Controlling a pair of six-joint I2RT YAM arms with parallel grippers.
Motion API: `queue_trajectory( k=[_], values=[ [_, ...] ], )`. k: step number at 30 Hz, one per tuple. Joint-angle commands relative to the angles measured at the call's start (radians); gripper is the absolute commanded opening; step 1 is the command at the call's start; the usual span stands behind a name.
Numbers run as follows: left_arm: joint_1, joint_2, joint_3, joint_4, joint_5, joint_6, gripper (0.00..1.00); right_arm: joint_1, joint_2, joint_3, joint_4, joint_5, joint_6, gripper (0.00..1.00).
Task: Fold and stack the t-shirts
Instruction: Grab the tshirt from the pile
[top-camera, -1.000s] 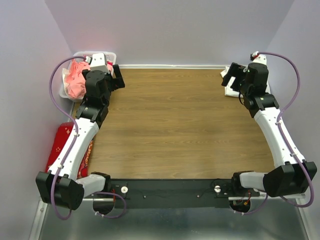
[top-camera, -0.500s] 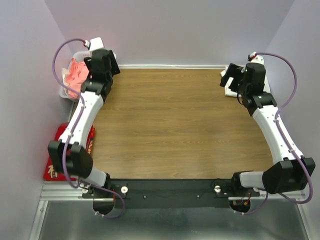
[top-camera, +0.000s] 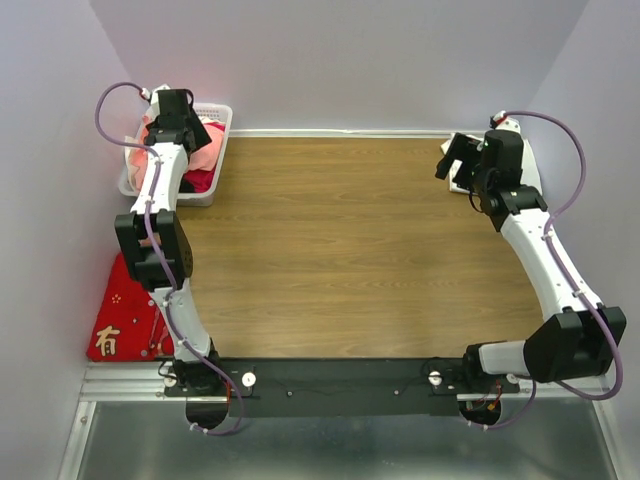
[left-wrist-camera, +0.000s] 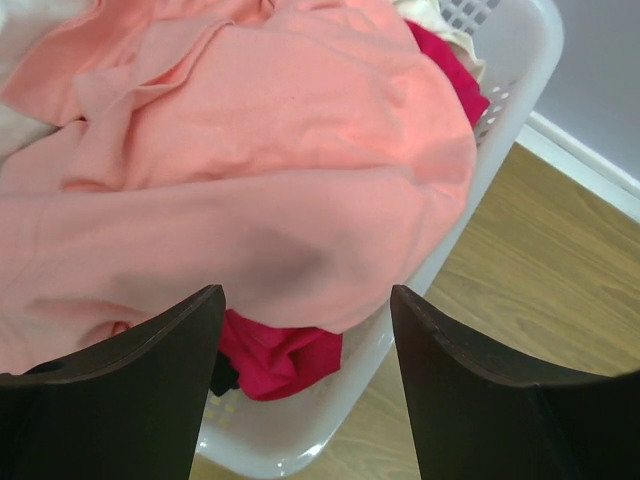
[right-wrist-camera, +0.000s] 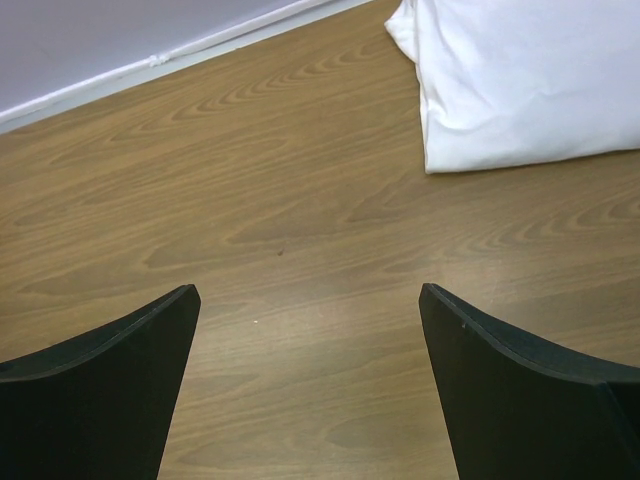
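Observation:
A salmon-pink t-shirt (left-wrist-camera: 270, 180) lies crumpled on top of a heap in a white basket (left-wrist-camera: 500, 120) at the table's far left corner (top-camera: 218, 112). My left gripper (left-wrist-camera: 305, 290) hangs open just above it, nothing between its fingers; from above it (top-camera: 183, 135) sits over the basket. A white t-shirt (right-wrist-camera: 520, 80) lies folded at the far right edge, partly hidden in the top view (top-camera: 462, 182). My right gripper (right-wrist-camera: 308, 290) is open over bare wood a little short and left of it (top-camera: 452, 158).
Under the pink tee the basket holds a deep red garment (left-wrist-camera: 280, 360) and something black (left-wrist-camera: 222, 375). A flat red cloth with gold characters (top-camera: 120, 320) lies on the table's near left corner. The wooden tabletop (top-camera: 350, 250) spreads between the arms, walls close on three sides.
My left arm has come down lower over the basket, uncovering the red cloth. The right arm has barely shifted. Both grippers stay open.

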Motion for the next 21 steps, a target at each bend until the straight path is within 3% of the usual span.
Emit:
queue_trajectory(
  k=[1, 6, 15, 18, 19, 21],
  values=[
    [0.013, 0.090, 0.067, -0.025, 0.091, -0.016, 0.77, 0.003, 0.037, -0.011, -0.022, -0.019, 0.019, 1.00],
    [0.016, 0.159, 0.126, -0.042, 0.091, -0.016, 0.74, 0.003, 0.062, 0.001, -0.022, -0.009, 0.023, 1.00],
    [0.016, 0.216, 0.143, -0.045, 0.048, -0.006, 0.56, 0.005, 0.085, 0.024, -0.024, -0.001, 0.033, 1.00],
    [0.016, 0.219, 0.153, -0.053, 0.035, 0.003, 0.33, 0.003, 0.085, 0.027, -0.024, -0.004, 0.040, 1.00],
    [0.016, 0.217, 0.151, -0.053, 0.031, 0.006, 0.16, 0.003, 0.084, 0.027, -0.023, -0.006, 0.043, 1.00],
    [0.018, 0.211, 0.147, -0.054, 0.028, 0.014, 0.01, 0.003, 0.082, 0.026, -0.024, -0.009, 0.049, 1.00]
  ],
)
